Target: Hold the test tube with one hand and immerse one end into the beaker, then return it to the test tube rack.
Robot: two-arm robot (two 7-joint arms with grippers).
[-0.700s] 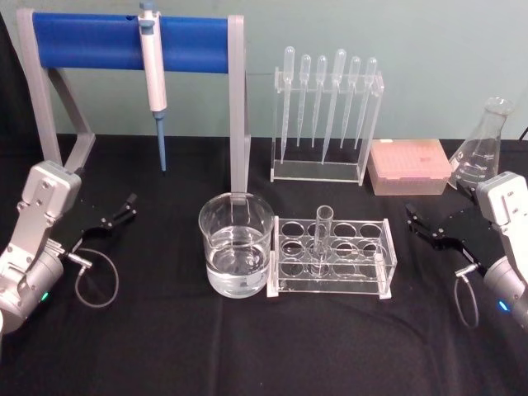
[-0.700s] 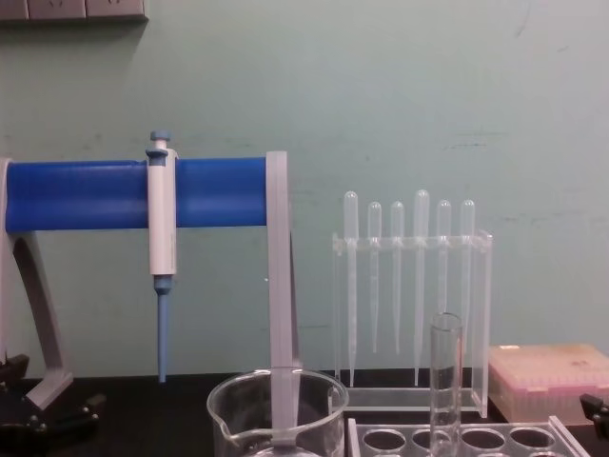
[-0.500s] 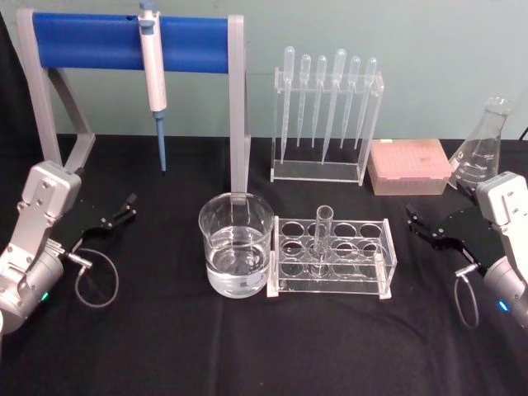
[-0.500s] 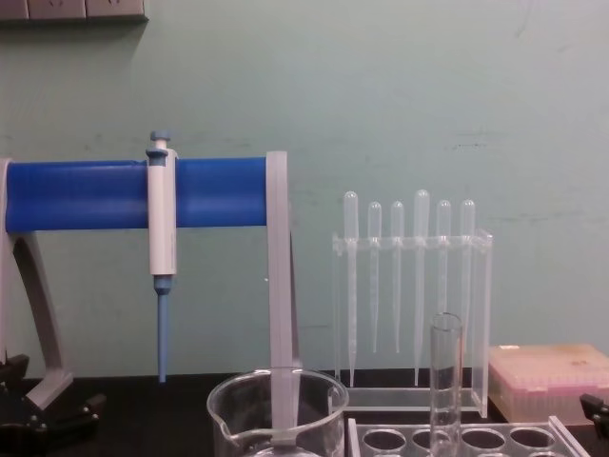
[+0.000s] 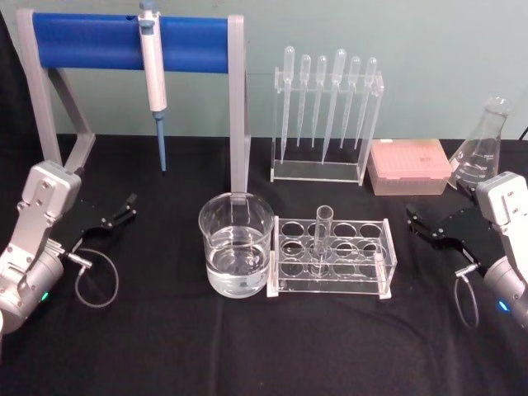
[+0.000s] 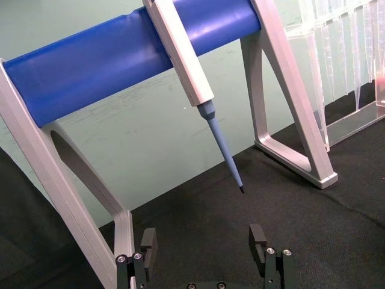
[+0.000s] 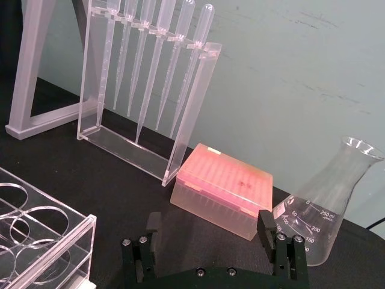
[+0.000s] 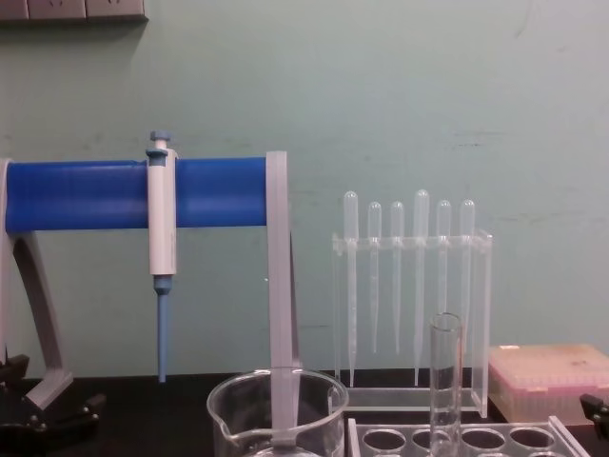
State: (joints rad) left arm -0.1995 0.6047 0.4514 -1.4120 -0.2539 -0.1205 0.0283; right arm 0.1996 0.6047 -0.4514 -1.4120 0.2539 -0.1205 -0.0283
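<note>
The test tube (image 5: 322, 235) stands upright in a clear rack (image 5: 375, 264) at the table's middle; its upper part also rises in the chest view (image 8: 444, 371). To the rack's left sits the beaker (image 5: 236, 247), partly filled with clear liquid, its rim low in the chest view (image 8: 278, 414). My left gripper (image 5: 122, 208) hovers open near the table's left side, well apart from the beaker. My right gripper (image 5: 419, 224) is open on the right, a short way from the rack. Both wrist views show empty, spread jaws: the left gripper (image 6: 203, 241) and the right gripper (image 7: 209, 226).
A blue-barred stand (image 5: 124, 41) holds a white-and-blue pipettor (image 5: 153, 78) at the back left. Behind the rack stand a pipette holder (image 5: 326, 115), a pink tip box (image 5: 410, 167) and a conical flask (image 5: 483, 148). Black cloth covers the table.
</note>
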